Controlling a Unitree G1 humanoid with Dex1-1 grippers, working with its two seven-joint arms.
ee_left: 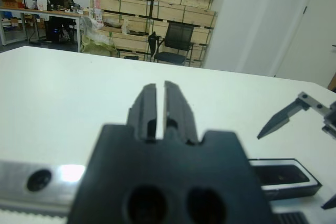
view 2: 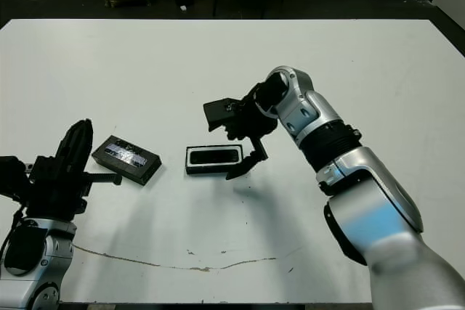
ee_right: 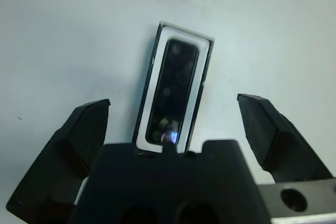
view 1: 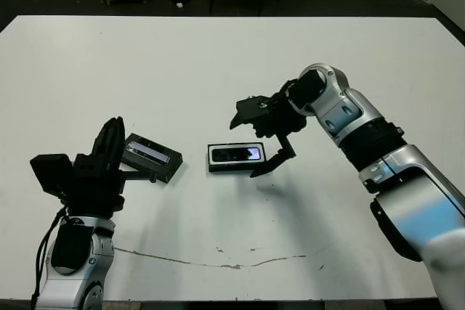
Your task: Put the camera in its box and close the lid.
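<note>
At mid-table, the camera (ee_right: 173, 90) lies seated in the white-lined box (view 1: 236, 157), its screen catching a bluish glint, while the right gripper (ee_right: 173, 129) hangs just above with both fingers spread wide and nothing between them. The first half of the job looks done; the lid (view 1: 151, 157), its silvery strip facing up, rests on the table (view 1: 218, 63) just to the robot's left of the box, apart from it.

Closing the box is the step now in hand. The left gripper (ee_left: 160, 106), fingers pressed together and empty, stands nearest the lid, held well above the table and not touching the lid. The next move would call for parting those fingers, gripping the lid across its narrow width, lifting it flat and squaring it over the box's rim.

Room is generous: bare tabletop surrounds both pieces, and the table's edges are well away. The right gripper hanging over the box is the one obstruction, and would likely need to clear off before the lid comes across.
</note>
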